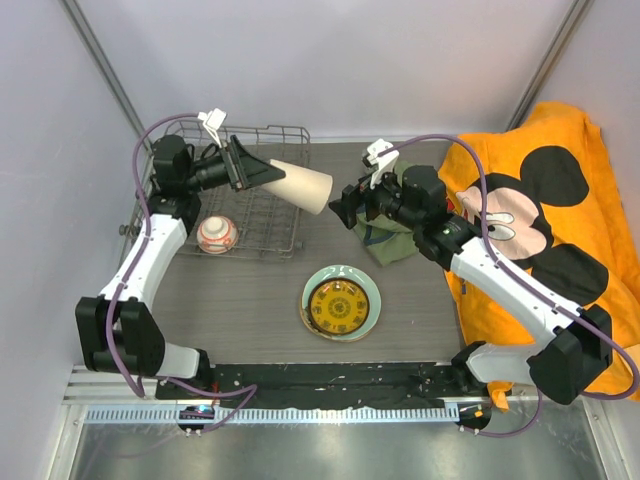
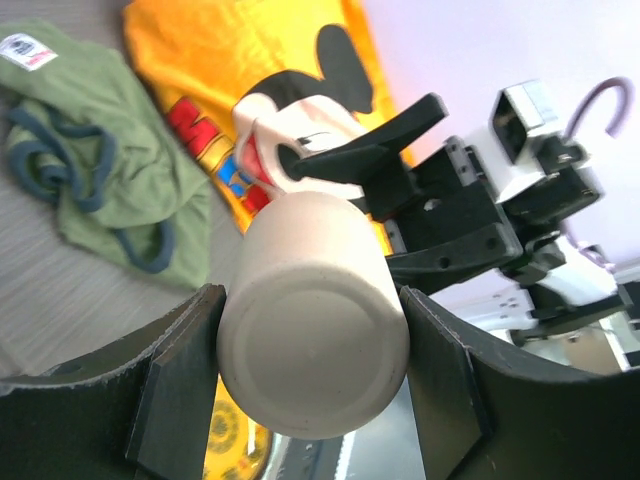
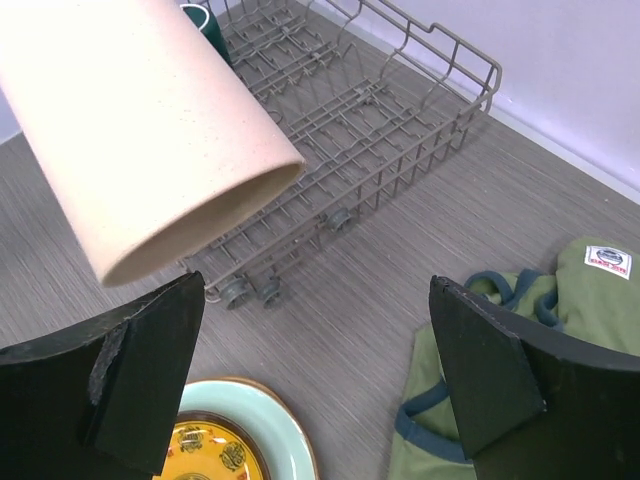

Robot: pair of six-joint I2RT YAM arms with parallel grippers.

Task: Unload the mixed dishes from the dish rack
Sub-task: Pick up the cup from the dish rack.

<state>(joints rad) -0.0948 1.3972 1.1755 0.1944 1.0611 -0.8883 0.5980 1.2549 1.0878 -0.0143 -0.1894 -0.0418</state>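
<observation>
Left hand (image 2: 312,385) clamps the beige cup (image 1: 300,184), its rim facing the spread right hand (image 3: 315,365).

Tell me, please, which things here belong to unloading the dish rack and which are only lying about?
Belong to the job: dish rack, beige cup, red-and-white bowl, pale green plate, small yellow patterned plate, dark green mug.

Lying about: olive-green garment, orange Mickey Mouse cloth.

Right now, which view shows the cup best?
Top external: the whole cup shows, lying sideways in the left end effector. Left wrist shows only its clamped base; right wrist shows its open end, cropped.
</observation>
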